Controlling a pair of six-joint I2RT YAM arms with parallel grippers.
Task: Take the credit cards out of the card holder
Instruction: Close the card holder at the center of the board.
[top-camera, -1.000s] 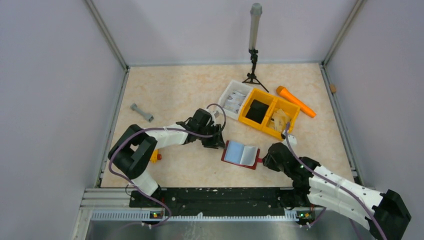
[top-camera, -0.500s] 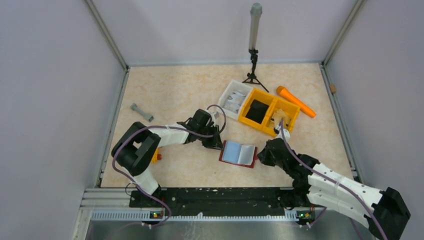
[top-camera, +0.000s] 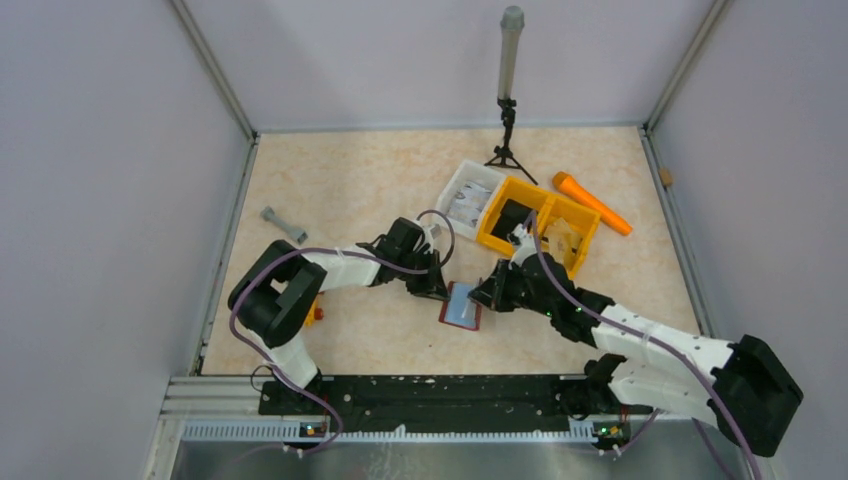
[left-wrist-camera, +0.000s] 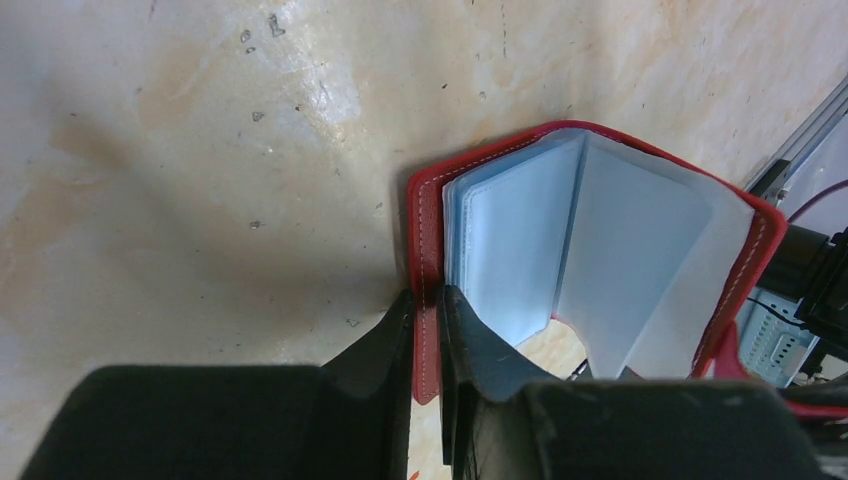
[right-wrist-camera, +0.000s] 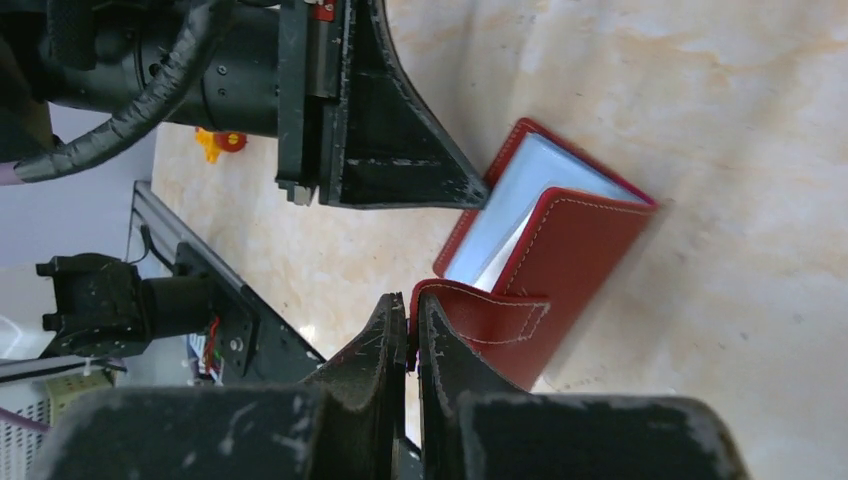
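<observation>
Grip on holder from both sides.
Clamped shut: left gripper on cover edge, right gripper on opposite tab flap; cards between, nearer left.

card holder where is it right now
In the top view the card holder sits mid-table, just below the yellow bin, pinched between the left gripper and the right gripper.

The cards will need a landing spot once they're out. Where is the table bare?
Bare: far left, between the grey dumbbell and the tripod; the near strip in front of the card holder. Crowded around the yellow bin and white tray.
</observation>
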